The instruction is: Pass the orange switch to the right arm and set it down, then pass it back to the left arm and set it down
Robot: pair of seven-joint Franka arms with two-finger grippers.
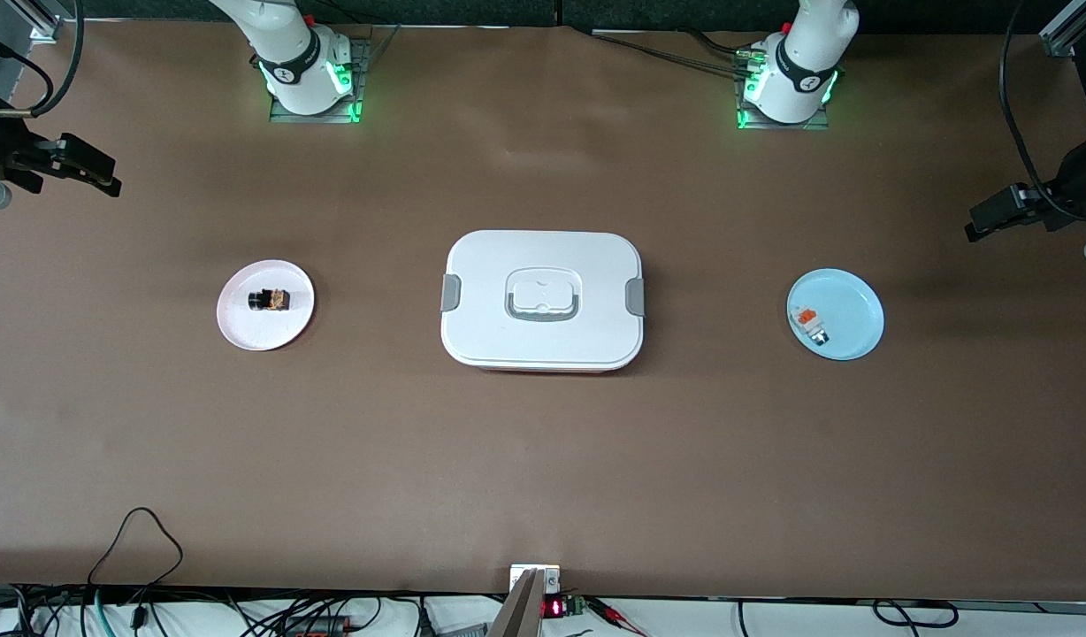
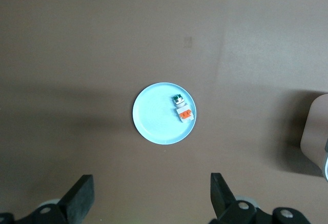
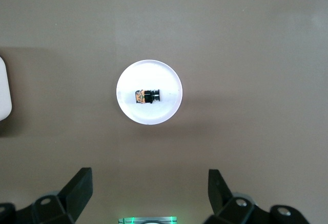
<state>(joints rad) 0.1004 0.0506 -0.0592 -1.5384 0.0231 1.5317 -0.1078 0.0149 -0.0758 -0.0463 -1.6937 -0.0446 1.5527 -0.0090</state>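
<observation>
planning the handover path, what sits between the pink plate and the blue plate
The box, lid on, stands between the pink plate and the blue plate; the front view shows it.

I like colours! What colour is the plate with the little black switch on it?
Pale pink plate, holding the black switch; the front view shows it best.

The box sits between two plates; the orange switch lies on one.

box cut by frame edge; arms' upper links cropped — unseen
</observation>
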